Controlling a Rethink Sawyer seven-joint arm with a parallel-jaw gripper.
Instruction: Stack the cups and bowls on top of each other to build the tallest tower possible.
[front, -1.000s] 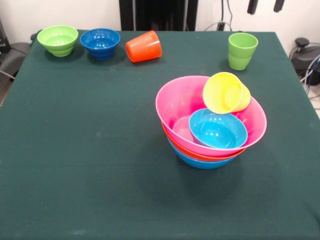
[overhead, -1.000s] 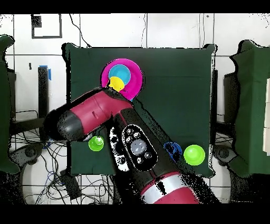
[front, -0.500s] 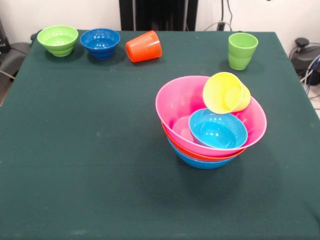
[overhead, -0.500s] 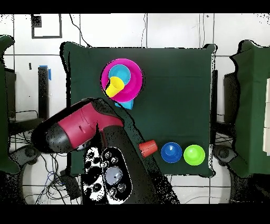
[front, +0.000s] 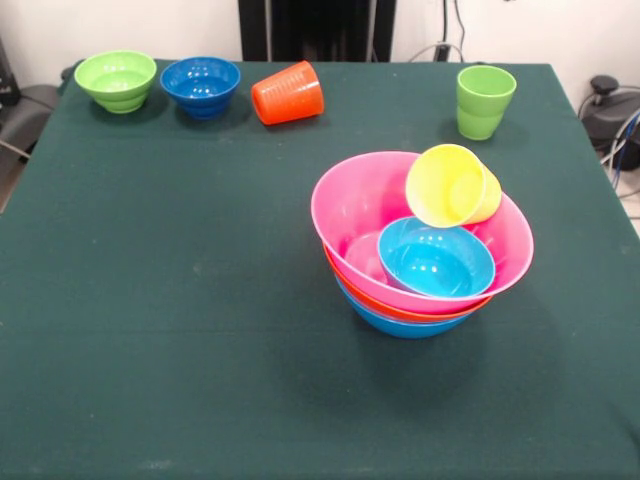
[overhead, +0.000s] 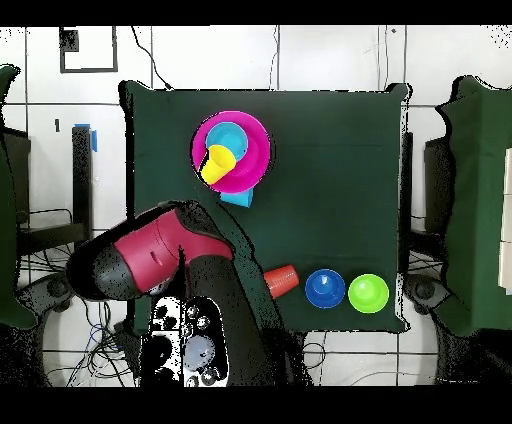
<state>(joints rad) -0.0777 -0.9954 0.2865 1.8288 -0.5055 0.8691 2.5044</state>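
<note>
The tower stands right of centre in the front view: a wide pink bowl (front: 345, 205) nested in an orange bowl (front: 400, 312) and a blue bowl (front: 400, 328). A small cyan bowl (front: 435, 262) lies inside the pink one. The yellow cup (front: 450, 185) leans tilted on the pink rim, its mouth facing the camera. The ribbed orange cup (front: 288, 93) lies on its side at the far edge. The light green cup (front: 485, 100) stands upright at far right. The gripper shows in neither view. The red and black arm (overhead: 150, 265) is drawn back beside the table.
A small light green bowl (front: 116, 80) and a small dark blue bowl (front: 201, 85) stand at the far left corner next to the orange cup. In the overhead view the arm covers the table corner where the light green cup stands.
The arm has drawn back toward its base, uncovering the orange cup and the dark blue bowl in the overhead view. The gripper tips left the front view's top edge. No cups or bowls moved.
</note>
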